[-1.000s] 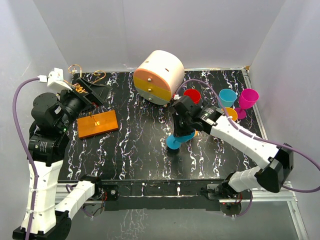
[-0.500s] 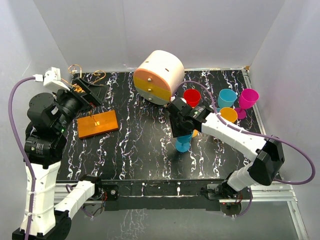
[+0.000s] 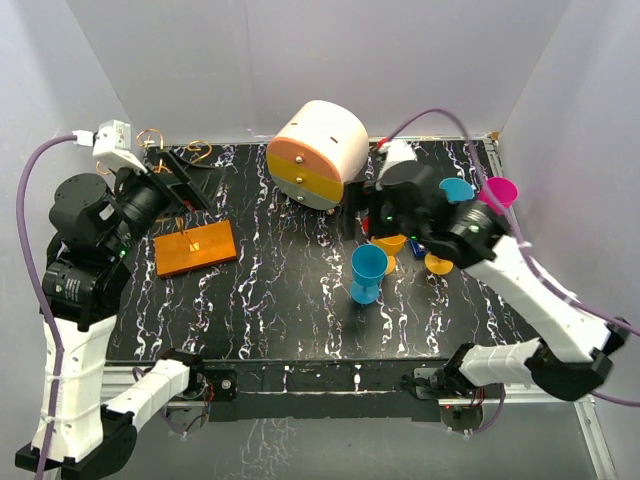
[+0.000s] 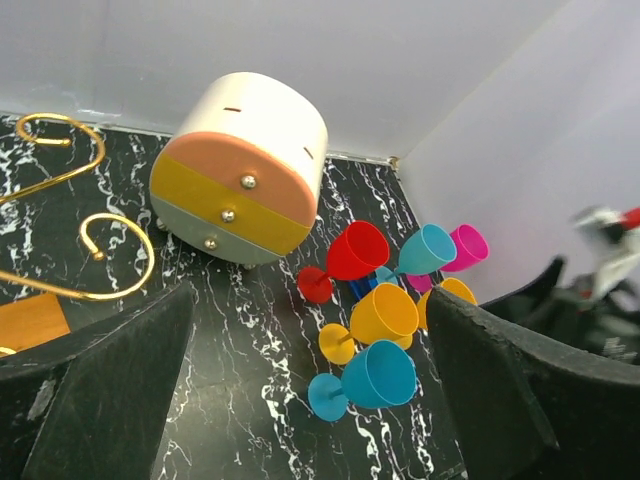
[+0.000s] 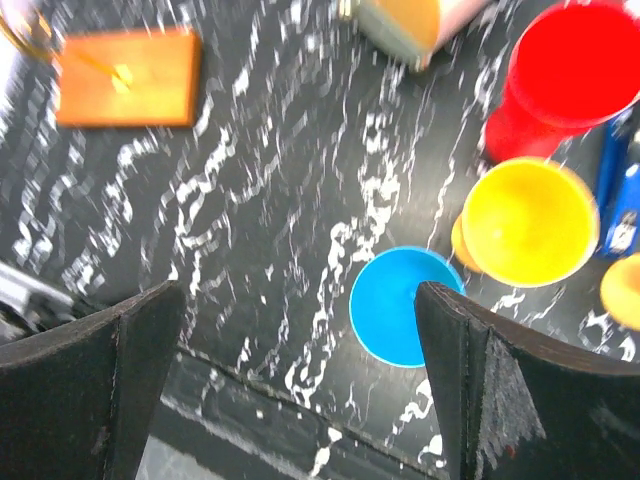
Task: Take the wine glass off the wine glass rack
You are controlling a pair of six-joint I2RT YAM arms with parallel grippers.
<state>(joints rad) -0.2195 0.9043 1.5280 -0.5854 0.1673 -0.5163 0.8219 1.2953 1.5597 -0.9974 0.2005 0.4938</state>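
Note:
The blue wine glass (image 3: 368, 268) stands upright on the black marbled table, free of any grip; it also shows in the left wrist view (image 4: 382, 375) and from above in the right wrist view (image 5: 400, 305). My right gripper (image 3: 362, 215) hangs open above and behind it (image 5: 297, 300), with nothing between its fingers. The wine glass rack has an orange base (image 3: 195, 248) at the left and gold wire curls (image 4: 100, 225) with no glass on them. My left gripper (image 3: 190, 180) is open beside the wires (image 4: 310, 340).
A white-and-orange drawer box (image 3: 318, 152) sits at the back centre. A red glass (image 4: 355, 250), two yellow glasses (image 3: 390, 245), a teal glass (image 3: 457, 188) and a magenta glass (image 3: 498, 190) cluster at the right, right behind the blue glass. White walls enclose the table.
My right gripper opened, left the blue wine glass standing on the table, and lifted back toward the right. The left arm shifted only slightly.

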